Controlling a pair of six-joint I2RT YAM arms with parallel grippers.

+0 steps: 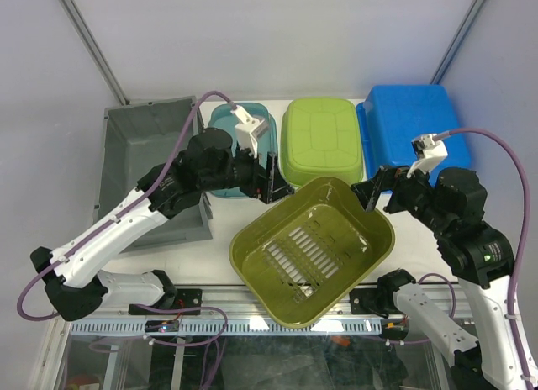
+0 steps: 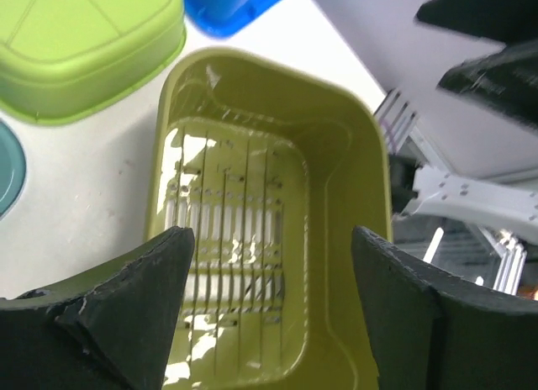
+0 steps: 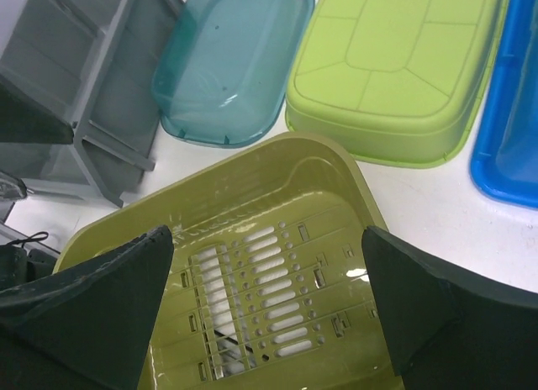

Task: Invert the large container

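Olive container (image 1: pixel 313 249) lies open-side up, its underside hidden.

Large olive-green container (image 1: pixel 313 251) with slotted bottom lies open side up, front centre.

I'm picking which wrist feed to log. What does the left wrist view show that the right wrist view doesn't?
Only the left wrist: the right arm, dark and blurred at upper right. Only the right wrist: the grey bin, and the teal tub in full. Both: the olive slotted basket, open side up, with the upside-down light green container and the blue container beyond it.
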